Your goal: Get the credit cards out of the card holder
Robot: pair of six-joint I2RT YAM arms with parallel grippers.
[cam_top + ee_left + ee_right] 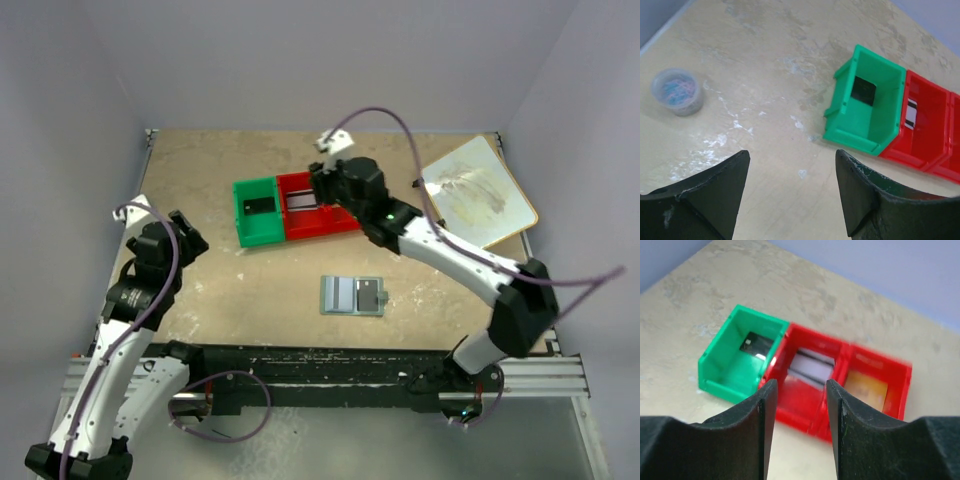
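Observation:
The card holder (352, 296) lies open on the table in the top view, with a small dark rectangle on its right half. A dark credit card (756, 344) lies in the green bin (722, 371). A pale credit card (811, 367) rests in the red bin (805, 412), and a tan one (866, 385) in the neighbouring red compartment. My right gripper (799, 390) hovers over the red bin, open, with nothing between its fingers. Far to the left, my left gripper (792, 156) hangs open above bare table, holding nothing.
A cream board (478, 192) lies at the back right. A clear cup of coloured clips (677, 91) stands left of the bins. The green bin (867, 107) and red bin (925, 132) sit side by side at mid-table.

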